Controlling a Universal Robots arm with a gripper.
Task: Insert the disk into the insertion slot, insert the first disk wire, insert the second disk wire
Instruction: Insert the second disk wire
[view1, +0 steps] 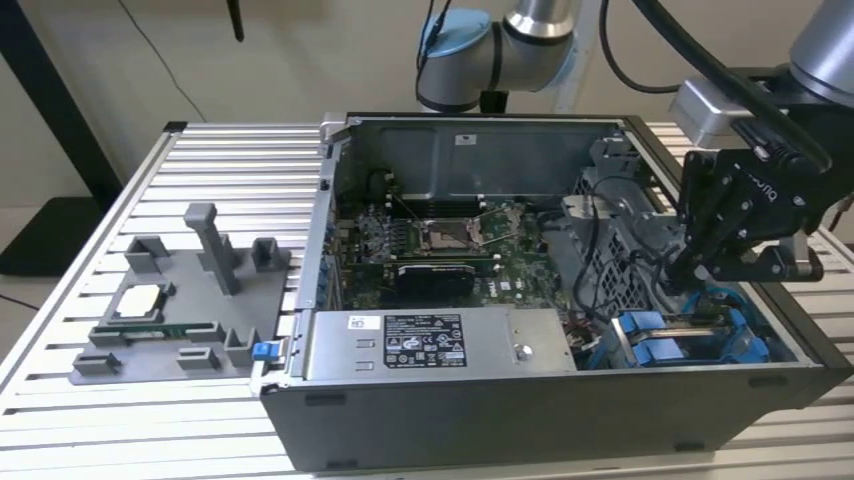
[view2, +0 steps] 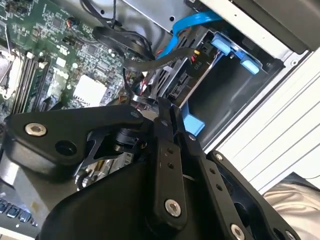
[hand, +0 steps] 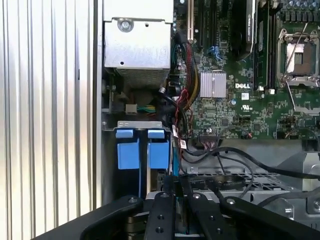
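Disk seated in its bay, hand at the wiring.

We see the hand (view2: 172, 112) clenched, fingers pinched together beside the disk (view2: 200, 75), which sits in the computer case (view1: 534, 410) at the tabletop's near right corner. We judge the disk rigid and fragile, best gripped by its blue carrier; a blue cable (view2: 192, 22) runs above it.

Grey fixture (view1: 174, 310) with CPU (view1: 139, 299) beside open case (view1: 534, 400); motherboard (view1: 441, 245) inside.
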